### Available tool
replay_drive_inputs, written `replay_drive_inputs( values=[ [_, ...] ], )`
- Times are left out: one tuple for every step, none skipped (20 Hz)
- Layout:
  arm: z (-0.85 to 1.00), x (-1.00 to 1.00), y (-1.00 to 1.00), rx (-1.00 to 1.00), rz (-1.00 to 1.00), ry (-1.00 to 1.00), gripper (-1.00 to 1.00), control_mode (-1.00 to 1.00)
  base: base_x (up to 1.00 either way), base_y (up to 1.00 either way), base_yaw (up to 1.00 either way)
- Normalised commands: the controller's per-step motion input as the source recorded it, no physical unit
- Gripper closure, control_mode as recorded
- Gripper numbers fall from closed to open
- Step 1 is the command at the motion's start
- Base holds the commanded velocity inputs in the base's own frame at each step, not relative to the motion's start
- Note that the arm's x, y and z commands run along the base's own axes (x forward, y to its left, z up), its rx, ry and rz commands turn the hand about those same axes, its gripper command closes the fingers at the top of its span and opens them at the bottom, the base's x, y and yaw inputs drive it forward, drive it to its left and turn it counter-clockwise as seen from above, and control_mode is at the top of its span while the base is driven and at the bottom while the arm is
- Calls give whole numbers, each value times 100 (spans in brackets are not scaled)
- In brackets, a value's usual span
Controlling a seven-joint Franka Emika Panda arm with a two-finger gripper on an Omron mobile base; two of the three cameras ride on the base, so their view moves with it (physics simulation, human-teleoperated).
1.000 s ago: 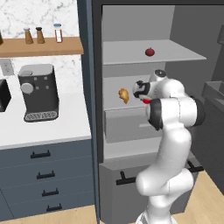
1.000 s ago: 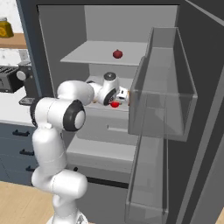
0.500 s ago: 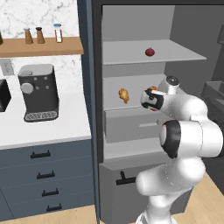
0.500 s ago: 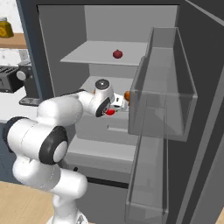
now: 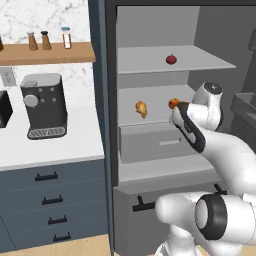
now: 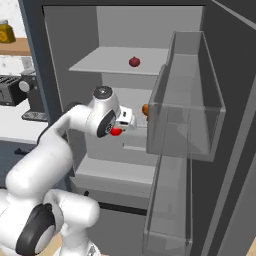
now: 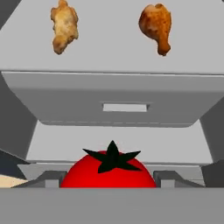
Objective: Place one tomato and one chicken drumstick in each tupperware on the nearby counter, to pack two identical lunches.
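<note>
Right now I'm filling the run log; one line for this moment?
gripper: shut on tomato | where: before fridge shelf | drumsticks: two on shelf

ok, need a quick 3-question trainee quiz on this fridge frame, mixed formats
1. True or false: the gripper is shut on a tomato.
2. How many chicken drumsticks lie on the middle shelf? A) one B) two C) three
3. Fill in: a second tomato sits on the ___ shelf of the fridge.

Key: 1 true; 2 B; 3 top
</note>
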Motion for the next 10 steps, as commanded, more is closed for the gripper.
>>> replay_drive_inputs(
  values=[
    [34, -100, 23, -2, 9, 0, 100, -100, 0, 0, 0],
    [26, -99, 24, -3, 10, 0, 100, -100, 0, 0, 0],
    [11, -89, 39, -7, 9, 0, 100, -100, 0, 0, 0],
    [0, -97, 46, -9, 9, 0, 100, -100, 0, 0, 0],
    [0, 0, 0, 0, 0, 0, 100, 100, -100, 46, 10],
    [0, 0, 0, 0, 0, 0, 100, 100, -100, 43, 11],
    [0, 0, 0, 0, 0, 0, 100, 100, -100, 36, 10],
    [0, 0, 0, 0, 0, 0, 100, 100, -100, 36, 9],
    [0, 0, 0, 0, 0, 0, 100, 100, -100, 31, 8],
    [0, 0, 0, 0, 0, 0, 100, 100, -100, 36, 8]
  ],
)
